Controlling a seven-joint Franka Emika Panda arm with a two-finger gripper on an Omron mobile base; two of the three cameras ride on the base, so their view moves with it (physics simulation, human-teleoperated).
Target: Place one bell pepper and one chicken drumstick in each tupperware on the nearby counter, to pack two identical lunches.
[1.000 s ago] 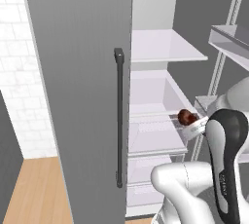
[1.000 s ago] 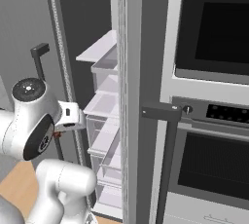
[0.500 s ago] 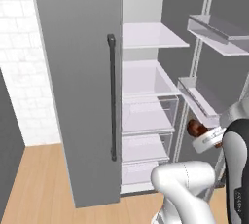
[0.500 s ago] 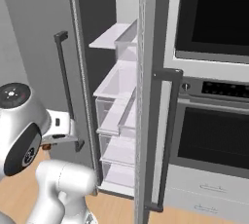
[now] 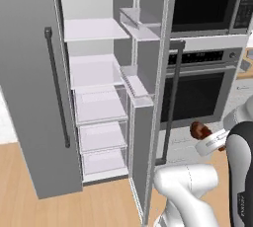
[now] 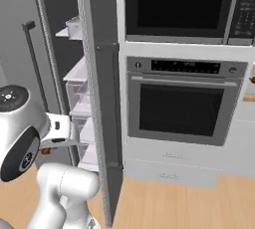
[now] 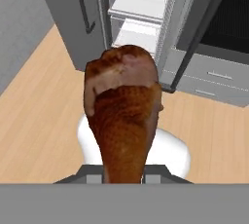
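My gripper (image 5: 204, 136) is shut on a brown chicken drumstick (image 5: 198, 130), held in the air in front of the oven, low at the right of the left base view. In the hand view the drumstick (image 7: 124, 121) rises from between the fingers with its thick end toward the camera, and it hides the fingertips. My white hand (image 6: 60, 128) also sits at the lower left of the right base view. A sliver of tan counter (image 6: 250, 97) pokes in at the right edge.
The grey fridge stands open, with its left door (image 5: 34, 88) shut and right door (image 6: 102, 98) swung out and bare white shelves (image 5: 96, 28) inside. A black wall oven (image 6: 182, 106) with a microwave (image 6: 179, 4) above stands to the right. Wooden floor (image 7: 34, 101) lies below.
The whole picture has swung right as the base moved: the fridge has slid to the left and the oven has come into view. The drumstick stays in my gripper.
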